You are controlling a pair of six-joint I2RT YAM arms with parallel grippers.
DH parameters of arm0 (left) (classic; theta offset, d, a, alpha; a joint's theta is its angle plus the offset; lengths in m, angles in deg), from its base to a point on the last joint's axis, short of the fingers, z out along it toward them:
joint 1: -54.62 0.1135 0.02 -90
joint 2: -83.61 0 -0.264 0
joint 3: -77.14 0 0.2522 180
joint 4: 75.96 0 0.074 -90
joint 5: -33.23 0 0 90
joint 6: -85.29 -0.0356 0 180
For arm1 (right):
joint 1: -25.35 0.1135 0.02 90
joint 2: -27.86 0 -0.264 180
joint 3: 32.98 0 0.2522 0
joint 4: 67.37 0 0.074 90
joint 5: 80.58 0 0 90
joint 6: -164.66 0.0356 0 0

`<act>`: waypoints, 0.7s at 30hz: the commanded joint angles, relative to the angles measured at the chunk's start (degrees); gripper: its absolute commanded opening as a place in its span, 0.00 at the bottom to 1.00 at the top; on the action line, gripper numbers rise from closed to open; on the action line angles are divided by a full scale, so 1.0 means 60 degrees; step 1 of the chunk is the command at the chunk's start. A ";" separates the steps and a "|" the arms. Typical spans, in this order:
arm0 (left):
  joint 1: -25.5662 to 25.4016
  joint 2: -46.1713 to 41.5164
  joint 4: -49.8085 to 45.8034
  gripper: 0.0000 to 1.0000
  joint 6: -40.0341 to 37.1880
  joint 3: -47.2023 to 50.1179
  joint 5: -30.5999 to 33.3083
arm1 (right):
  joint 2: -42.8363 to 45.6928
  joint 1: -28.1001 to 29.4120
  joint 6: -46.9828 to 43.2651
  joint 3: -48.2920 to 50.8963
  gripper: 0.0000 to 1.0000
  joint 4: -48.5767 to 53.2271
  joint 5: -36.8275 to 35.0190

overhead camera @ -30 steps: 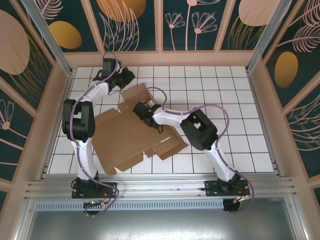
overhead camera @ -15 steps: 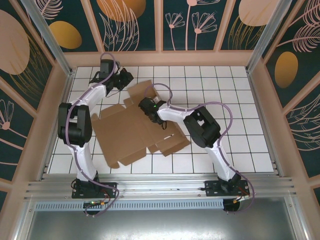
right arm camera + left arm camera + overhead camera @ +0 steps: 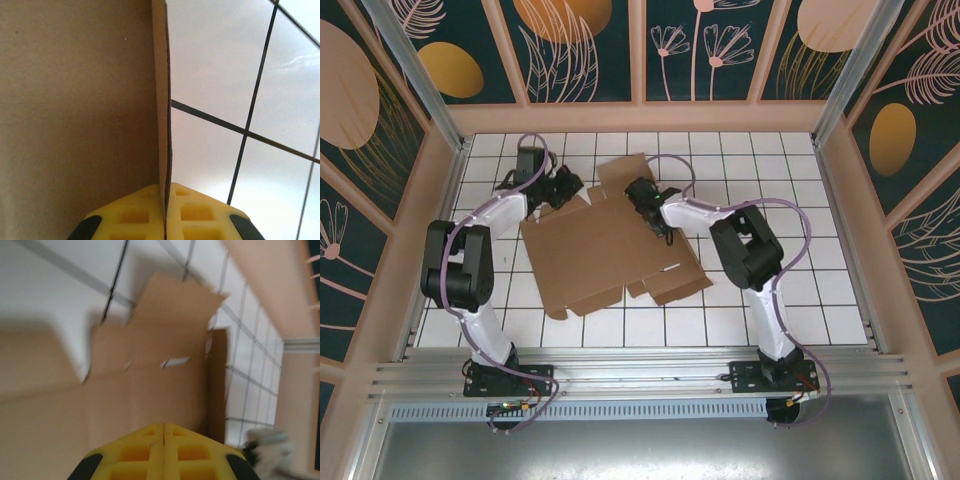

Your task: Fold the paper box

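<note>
The paper box (image 3: 595, 250) is a flat brown die-cut cardboard sheet lying in the middle of the white gridded table. My right gripper (image 3: 642, 194) is at the sheet's far right edge. In the right wrist view the yellow fingers (image 3: 200, 210) are shut on that thin cardboard edge (image 3: 161, 100), which runs straight between them. My left gripper (image 3: 565, 187) sits at the sheet's far left corner. In the left wrist view its yellow fingers (image 3: 140, 452) are pressed together with nothing between them, over the cardboard (image 3: 150, 370) and its flaps and slits.
Peach-coloured frame walls (image 3: 650, 115) enclose the table on three sides. An aluminium rail (image 3: 640, 375) with both arm bases runs along the near edge. Bare white tiles (image 3: 820, 250) lie to the right of the sheet and at the far side (image 3: 740, 150).
The right gripper has pulled the sheet toward the far right, and the sheet has shifted and turned with it. The left gripper has come nearer, down to the sheet's far left corner.
</note>
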 commanded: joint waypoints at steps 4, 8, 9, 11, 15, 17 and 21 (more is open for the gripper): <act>-0.0400 -0.0828 0.0805 0.00 0.0510 0.2523 -0.0499 | 0.0707 -0.0500 -0.0199 -0.0222 0.05 0.0152 0.1240; -0.0676 -0.0451 0.0891 0.00 0.0487 0.2820 -0.0436 | 0.0922 -0.0562 -0.0353 -0.0448 0.05 0.0293 0.1461; -0.0701 -0.0274 0.0908 0.00 0.0504 0.2786 -0.0414 | 0.0999 -0.0551 -0.0376 -0.0509 0.05 0.0349 0.1609; -0.0713 0.0019 0.0964 0.00 0.0550 0.2719 -0.0429 | 0.1170 -0.0546 -0.0391 -0.0653 0.05 0.0481 0.1891; -0.0808 0.0387 0.1067 0.00 0.0589 0.2637 -0.0466 | 0.1375 -0.0547 -0.0322 -0.1181 0.06 0.0933 0.2821; -0.0882 0.0485 0.1138 0.00 0.0583 0.2609 -0.0515 | 0.1342 -0.0530 -0.0234 -0.1591 0.07 0.1254 0.3372; -0.0924 0.0671 0.1229 0.00 0.0604 0.2576 -0.0613 | 0.1096 -0.0349 -0.0102 -0.2440 0.08 0.1852 0.4341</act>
